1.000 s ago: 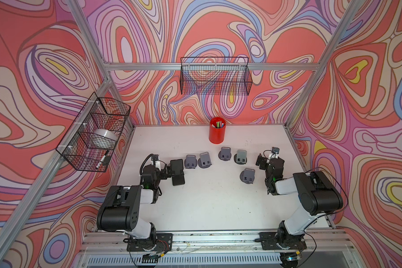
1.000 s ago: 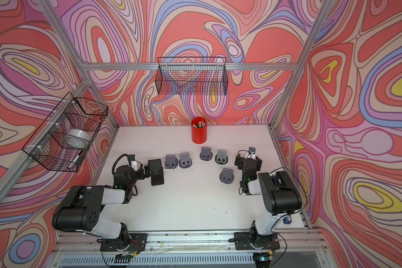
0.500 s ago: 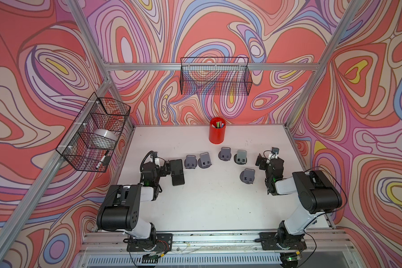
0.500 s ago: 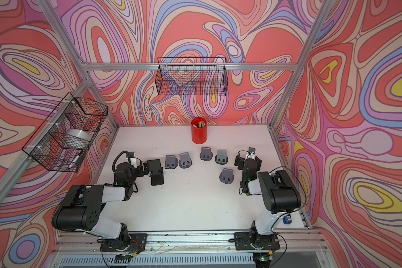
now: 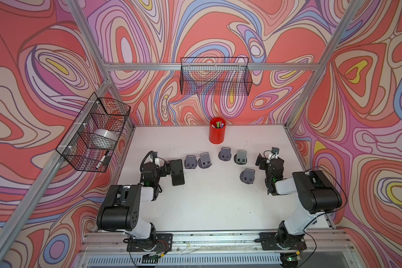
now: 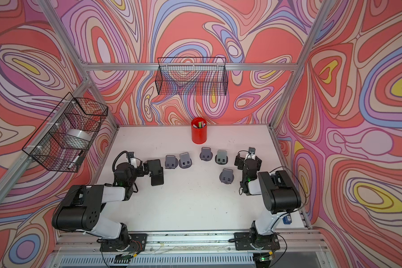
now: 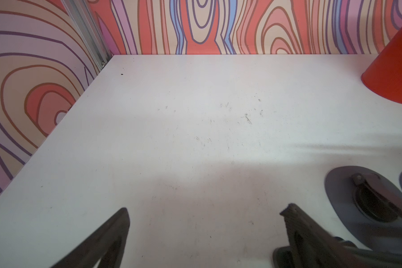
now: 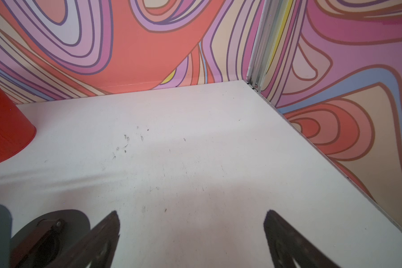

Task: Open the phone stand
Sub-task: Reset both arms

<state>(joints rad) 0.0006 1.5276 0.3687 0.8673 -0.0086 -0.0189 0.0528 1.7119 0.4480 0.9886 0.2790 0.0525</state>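
A black phone stand point(image 5: 177, 172) lies on the white table point(image 5: 207, 204), longer and flatter than the grey ones. My left gripper point(image 5: 165, 167) sits just left of it, open, with bare table between its fingers in the left wrist view point(image 7: 205, 211). One fingertip point(image 7: 290, 213) stands by the stand's dark edge point(image 7: 279, 256). Several grey phone stands point(image 5: 225, 153) stand in a loose row across the middle. My right gripper point(image 5: 268, 160) is open at the right, apart from the nearest grey stand point(image 5: 248, 175), and holds nothing point(image 8: 191, 214).
A red pen cup point(image 5: 217, 134) stands at the back centre. Wire baskets hang on the back wall point(image 5: 215, 76) and the left wall point(image 5: 95, 132). A grey stand's round base point(image 7: 341, 192) lies beside the left gripper, another point(image 8: 74, 218) beside the right.
The left gripper has drawn slightly back from the black stand. The stand and the right arm have not moved.
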